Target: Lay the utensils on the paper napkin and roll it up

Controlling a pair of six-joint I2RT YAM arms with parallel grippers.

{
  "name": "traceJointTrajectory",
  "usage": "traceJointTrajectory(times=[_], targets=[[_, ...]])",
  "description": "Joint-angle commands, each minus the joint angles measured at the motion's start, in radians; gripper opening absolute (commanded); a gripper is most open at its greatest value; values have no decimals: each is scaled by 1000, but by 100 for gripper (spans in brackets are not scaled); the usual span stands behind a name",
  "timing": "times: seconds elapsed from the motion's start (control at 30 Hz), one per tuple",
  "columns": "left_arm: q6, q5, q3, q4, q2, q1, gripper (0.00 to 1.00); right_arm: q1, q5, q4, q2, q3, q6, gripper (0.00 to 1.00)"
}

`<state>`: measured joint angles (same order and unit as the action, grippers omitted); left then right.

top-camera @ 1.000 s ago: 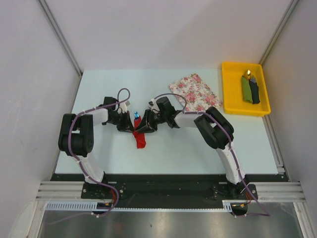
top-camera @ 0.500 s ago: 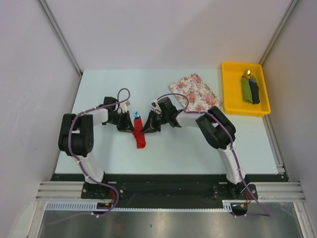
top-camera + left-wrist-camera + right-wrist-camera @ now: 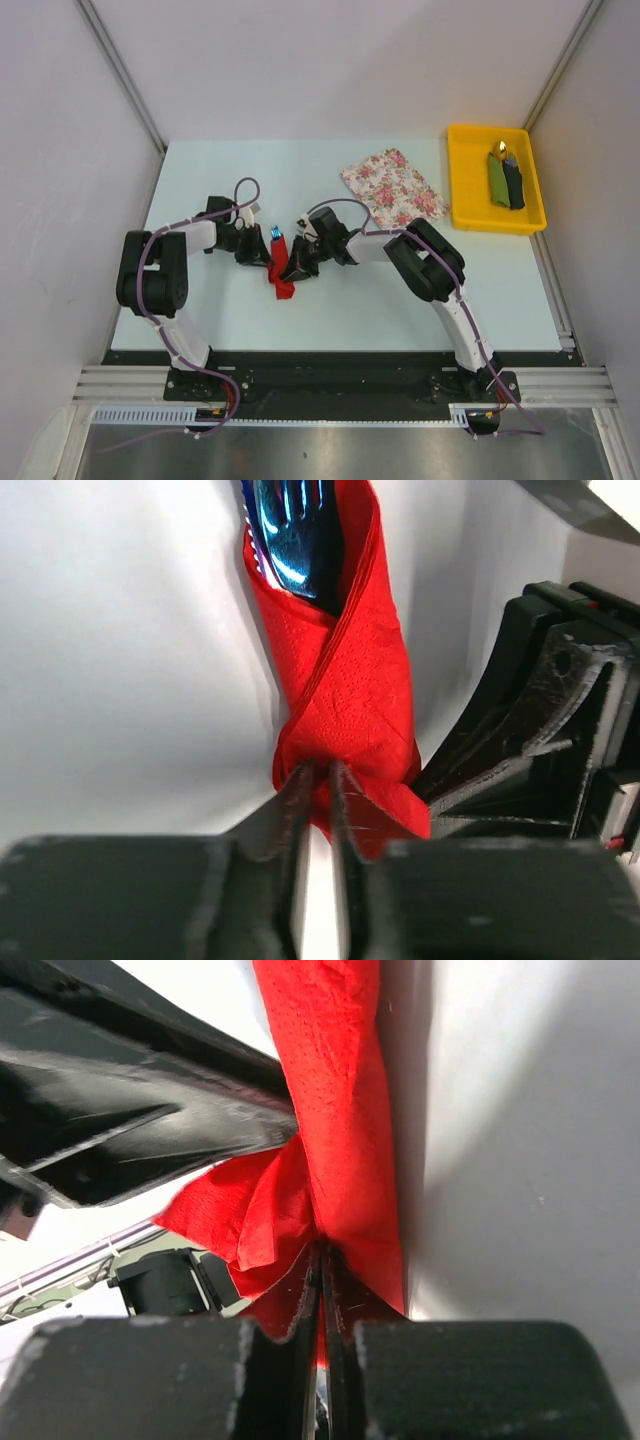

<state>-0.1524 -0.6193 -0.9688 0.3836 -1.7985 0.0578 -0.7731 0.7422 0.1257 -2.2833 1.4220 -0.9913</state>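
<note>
Jaws of the right gripper [image 3: 322, 1260] are pressed together on a fold of the paper napkin [image 3: 345, 670], with red paper caught in the slit between them. Those of the left gripper [image 3: 318, 780] stand a narrow slit apart, tips against the napkin's lower end; whether they grip it cannot be told. The napkin lies rolled on the table [image 3: 400, 290] between the two arms, and the utensils [image 3: 295, 530] poke blue from its far end. A floral cloth [image 3: 393, 186] lies well apart to the right.
</note>
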Motion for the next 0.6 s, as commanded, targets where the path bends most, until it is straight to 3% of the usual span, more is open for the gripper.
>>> traceJointTrajectory(times=[0.0, 0.2, 0.57], targets=[[-29, -63, 24, -113, 118, -38, 23, -5, -44, -27, -28, 25, 43, 6], [-75, -167, 44, -164, 218, -44, 36, -8, -63, -63, -36, 38, 65, 11], [-44, -200, 120, -69, 192, 14, 32, -6, -90, -84, -35, 48, 72, 17]])
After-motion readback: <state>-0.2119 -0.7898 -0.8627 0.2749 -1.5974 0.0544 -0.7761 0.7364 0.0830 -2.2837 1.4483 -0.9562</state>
